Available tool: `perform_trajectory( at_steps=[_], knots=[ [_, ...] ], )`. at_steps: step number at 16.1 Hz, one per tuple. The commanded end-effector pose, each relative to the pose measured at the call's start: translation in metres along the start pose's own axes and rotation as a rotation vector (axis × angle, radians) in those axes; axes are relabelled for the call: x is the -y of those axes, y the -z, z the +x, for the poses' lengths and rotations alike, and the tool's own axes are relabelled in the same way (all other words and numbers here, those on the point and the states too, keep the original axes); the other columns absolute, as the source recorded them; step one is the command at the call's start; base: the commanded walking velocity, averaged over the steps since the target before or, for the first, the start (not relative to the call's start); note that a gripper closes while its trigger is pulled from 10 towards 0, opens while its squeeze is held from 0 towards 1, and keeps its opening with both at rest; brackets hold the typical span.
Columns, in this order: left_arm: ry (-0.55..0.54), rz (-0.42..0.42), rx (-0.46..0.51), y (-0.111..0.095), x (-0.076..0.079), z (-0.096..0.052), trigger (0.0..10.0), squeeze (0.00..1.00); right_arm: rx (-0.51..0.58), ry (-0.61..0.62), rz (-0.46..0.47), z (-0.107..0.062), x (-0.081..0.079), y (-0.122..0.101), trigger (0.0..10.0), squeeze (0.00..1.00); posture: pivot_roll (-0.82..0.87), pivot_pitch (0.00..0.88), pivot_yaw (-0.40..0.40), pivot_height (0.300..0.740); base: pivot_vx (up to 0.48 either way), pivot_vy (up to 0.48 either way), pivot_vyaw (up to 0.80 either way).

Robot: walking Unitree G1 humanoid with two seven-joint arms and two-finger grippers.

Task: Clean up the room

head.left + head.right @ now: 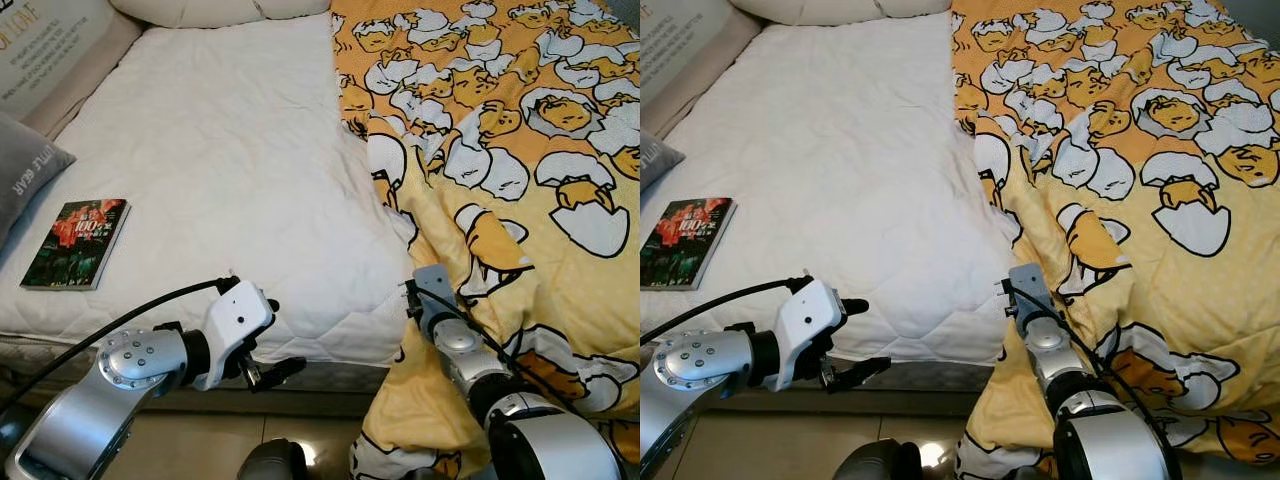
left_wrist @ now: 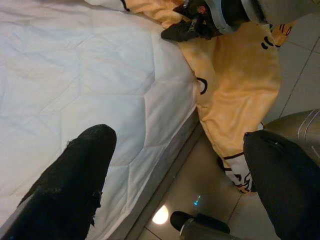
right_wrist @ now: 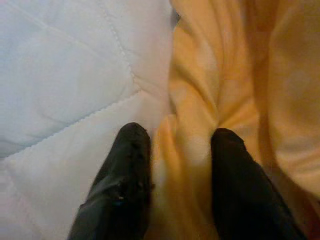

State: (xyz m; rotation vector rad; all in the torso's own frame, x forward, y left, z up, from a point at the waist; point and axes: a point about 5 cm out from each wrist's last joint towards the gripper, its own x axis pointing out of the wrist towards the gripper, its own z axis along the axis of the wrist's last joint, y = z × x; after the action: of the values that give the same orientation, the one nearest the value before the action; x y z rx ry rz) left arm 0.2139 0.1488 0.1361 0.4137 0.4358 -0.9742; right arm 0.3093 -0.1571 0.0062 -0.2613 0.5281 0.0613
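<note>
R pincer [image 3: 172, 150] straddles yellow blanket [image 1: 520, 150] edge, apart; L pincer [image 2: 175, 170] spread by mattress [image 1: 230, 150]

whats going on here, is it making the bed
It looks that way. The right gripper is at the edge of the yellow duck-print blanket, open fingers straddling a fold where it meets the white mattress. The left gripper hovers open off the bed's near edge. A book lies untouched on the mattress.

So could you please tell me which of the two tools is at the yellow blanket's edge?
The right tool: its fingers straddle a fold of the yellow blanket, while the left tool hangs open off the mattress edge.
</note>
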Motion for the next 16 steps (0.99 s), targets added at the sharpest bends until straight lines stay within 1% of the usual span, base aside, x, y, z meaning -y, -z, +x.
perform_trajectory(
  at_steps=[1,3,5,6,7,8,9,10,11,14,15,16],
  knots=[
    [0.007,0.000,-0.011,0.002,0.001,0.001,10.0,0.04,-0.037,-0.034,0.038,-0.002,-0.005,0.008,0.0,0.00,0.21,0.103,0.097,0.740,0.000,0.000,0.00],
    [0.006,0.000,-0.011,0.002,0.001,0.001,10.0,0.04,-0.037,-0.031,0.044,-0.001,-0.005,0.008,0.0,0.00,0.21,0.104,0.098,0.740,0.000,0.000,0.00],
    [0.005,0.001,-0.011,0.002,0.000,0.002,10.0,0.03,-0.028,-0.041,0.101,-0.001,-0.003,0.006,0.0,0.00,0.21,0.102,0.098,0.740,0.000,0.000,0.00],
    [0.005,0.001,-0.011,0.002,0.000,0.002,10.0,0.03,-0.027,-0.045,0.101,-0.001,-0.003,0.005,0.0,0.00,0.21,0.101,0.098,0.740,0.000,0.000,0.00],
    [0.003,0.001,-0.011,0.002,0.000,0.001,10.0,0.04,-0.008,-0.090,0.150,-0.001,-0.003,0.003,0.0,0.00,0.21,0.098,0.095,0.740,0.000,0.000,0.00],
    [0.003,0.001,-0.012,0.002,0.000,0.001,10.0,0.03,0.001,-0.110,0.179,-0.001,-0.003,0.002,0.0,0.00,0.21,0.098,0.094,0.740,0.000,0.000,0.00],
    [-0.002,-0.001,-0.014,0.002,0.000,0.000,10.0,0.03,0.032,-0.274,0.226,-0.002,-0.012,-0.002,0.0,0.00,0.22,0.098,0.091,0.740,0.000,0.000,0.00],
    [-0.003,-0.001,-0.014,0.003,0.000,-0.001,10.0,0.04,0.039,-0.349,0.228,-0.003,-0.016,-0.003,0.0,0.00,0.21,0.097,0.090,0.740,0.000,0.000,0.00],
    [-0.004,-0.002,-0.015,0.003,0.000,-0.001,10.0,0.03,0.035,-0.454,0.232,-0.006,-0.022,-0.002,0.0,0.00,0.21,0.097,0.091,0.740,0.000,0.000,0.00],
    [-0.003,-0.002,-0.015,0.003,0.000,-0.001,10.0,0.03,0.012,-0.717,0.232,-0.015,-0.038,0.004,0.0,0.00,0.21,0.098,0.094,0.740,0.000,0.000,0.00],
    [-0.002,-0.002,-0.014,0.003,0.000,-0.001,10.0,0.04,0.013,-0.776,0.233,-0.018,-0.042,0.004,0.0,0.00,0.21,0.098,0.095,0.740,0.000,0.000,0.00],
    [0.000,-0.001,-0.014,0.003,0.001,0.000,10.0,0.03,0.016,-0.902,0.237,-0.025,-0.053,0.006,0.0,0.00,0.21,0.098,0.095,0.740,0.000,0.000,0.00]
  ],
)
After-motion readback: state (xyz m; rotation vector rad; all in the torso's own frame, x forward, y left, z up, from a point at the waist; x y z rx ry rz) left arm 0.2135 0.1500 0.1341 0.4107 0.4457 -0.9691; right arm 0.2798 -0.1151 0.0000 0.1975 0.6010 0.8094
